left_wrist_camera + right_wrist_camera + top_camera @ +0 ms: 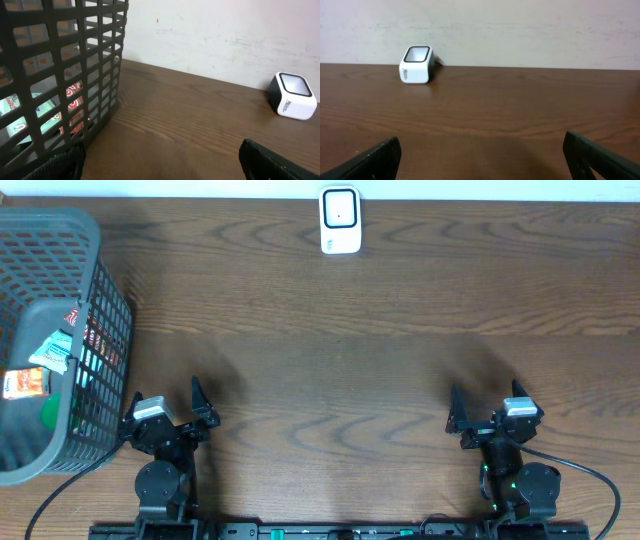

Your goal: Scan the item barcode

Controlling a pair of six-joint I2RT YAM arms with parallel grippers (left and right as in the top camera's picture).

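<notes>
The white barcode scanner (pixel 340 220) stands at the table's far edge, seen too in the left wrist view (pixel 292 96) and the right wrist view (pixel 416 65). Packaged items (pixel 50 350) lie inside the dark mesh basket (pixel 100 270) at the left; through its wall I see red-and-white and teal packets (pixel 47 112). No barcode is visible. My left gripper (pixel 168 400) (pixel 160 160) rests open beside the basket, holding nothing. My right gripper (pixel 486 400) (pixel 481 150) is open and empty near the front right.
The basket wall (pixel 95 65) stands close to the left gripper's left finger. A pale wall (pixel 520 30) rises behind the table's far edge. Cables trail from both grippers at the front edge.
</notes>
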